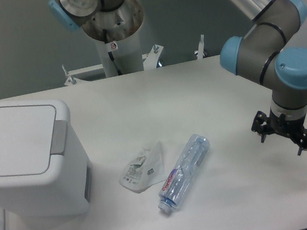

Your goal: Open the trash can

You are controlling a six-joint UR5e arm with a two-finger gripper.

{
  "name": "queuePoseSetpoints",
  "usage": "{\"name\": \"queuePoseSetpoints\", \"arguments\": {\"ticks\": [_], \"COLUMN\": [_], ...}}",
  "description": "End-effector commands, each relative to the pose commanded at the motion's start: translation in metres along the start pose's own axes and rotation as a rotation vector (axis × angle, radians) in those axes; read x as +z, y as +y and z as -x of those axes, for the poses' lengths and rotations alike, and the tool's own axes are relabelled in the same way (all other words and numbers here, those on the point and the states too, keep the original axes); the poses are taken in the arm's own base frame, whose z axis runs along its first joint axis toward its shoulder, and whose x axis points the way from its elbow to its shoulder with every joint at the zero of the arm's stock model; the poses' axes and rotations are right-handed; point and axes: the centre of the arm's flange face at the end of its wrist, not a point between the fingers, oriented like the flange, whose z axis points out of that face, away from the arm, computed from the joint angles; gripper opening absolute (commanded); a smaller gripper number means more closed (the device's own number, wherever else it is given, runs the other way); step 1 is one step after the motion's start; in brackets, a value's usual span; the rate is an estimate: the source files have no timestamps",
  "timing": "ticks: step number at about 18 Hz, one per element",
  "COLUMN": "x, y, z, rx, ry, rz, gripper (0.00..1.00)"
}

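The white table [209, 101] fills most of the view. The big white trash can [28, 162] sits at the 9 o'clock side, with its flat lid [10, 139] shut and a grey push tab [60, 137] on the lid's right edge. The robot arm [267, 46] comes in from 1 o'clock. A clear plastic bottle [184, 171] lies on its side near 6 o'clock, just beside a crumpled clear wrapper [141, 169]. The small black gripper [284, 130] hangs at 3 o'clock, well apart from the trash can. It holds nothing, and its fingers are fully open.
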Motion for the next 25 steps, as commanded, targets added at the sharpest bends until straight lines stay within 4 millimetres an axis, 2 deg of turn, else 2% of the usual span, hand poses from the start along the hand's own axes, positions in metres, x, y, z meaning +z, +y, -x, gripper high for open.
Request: {"name": "queuePoseSetpoints", "arguments": {"ticks": [6, 9, 14, 17, 19, 22, 25], "x": [0.003, -0.006, -0.031, -0.073, -0.085, -0.124, -0.179], "y": [-0.001, -0.006, -0.032, -0.057, -0.081, -0.111, -0.135], "z": [-0.004, -0.005, -0.013, -0.018, -0.031, -0.055, -0.092], "rx": [-0.011, -0.04, -0.327, -0.477, -0.511, -0.552, -0.535], "ry": [0.014, 0.01, 0.061, 0.084, 0.095, 0.089, 0.121], "rz": [-0.025, -0.054, -0.214, -0.334, -0.346, -0.371, -0.37], "gripper": [1.0, 1.0, 1.0, 1.0, 1.0, 1.0, 1.0]}}
